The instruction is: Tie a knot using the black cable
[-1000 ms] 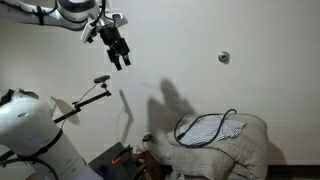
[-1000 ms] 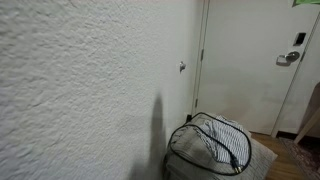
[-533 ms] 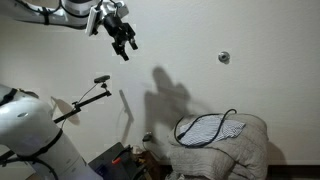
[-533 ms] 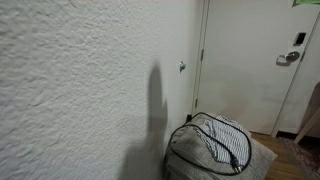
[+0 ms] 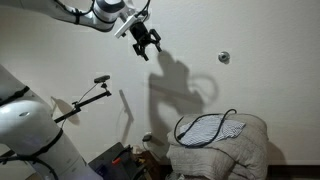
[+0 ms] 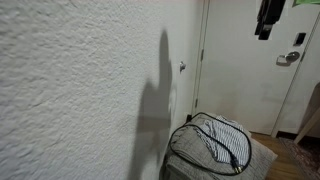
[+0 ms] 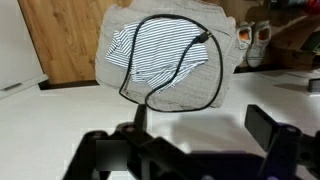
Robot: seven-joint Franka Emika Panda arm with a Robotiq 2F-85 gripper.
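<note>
Jaws are spread wide with nothing between them, clear in the wrist view, and they're moving high up in front of the wall in the first exterior view. The black cable (image 7: 170,70) is well below and ahead of the jaws, lying in a loose loop on a striped cloth (image 7: 150,50) on top of the fabric-draped table (image 5: 255,150). Part of the loop hangs over the table's near face in the wrist view. The same loop shows in an exterior view (image 6: 212,140).

- **Cloth grab:** the cable is far thinner than the jaws and sits flat on soft fabric. A pinch from above will likely take cloth along with it, or close on cloth only.
- **Contrast:** dark stripes under a black cord make it easy to misjudge where the cord runs. The plug end (image 7: 202,38) is the only chunky, distinct bit.
- **No anchor:** with one arm and nothing pinning the cord, pulling one section probably drags the whole cable across the cloth or off the table edge. That would undo the existing loop instead of tightening it.
- **Soft support:** pressing down may deform the top and shift the cable before the jaws close.
- **Long descent:** any lateral error on the way down lands off the cord.
</note>
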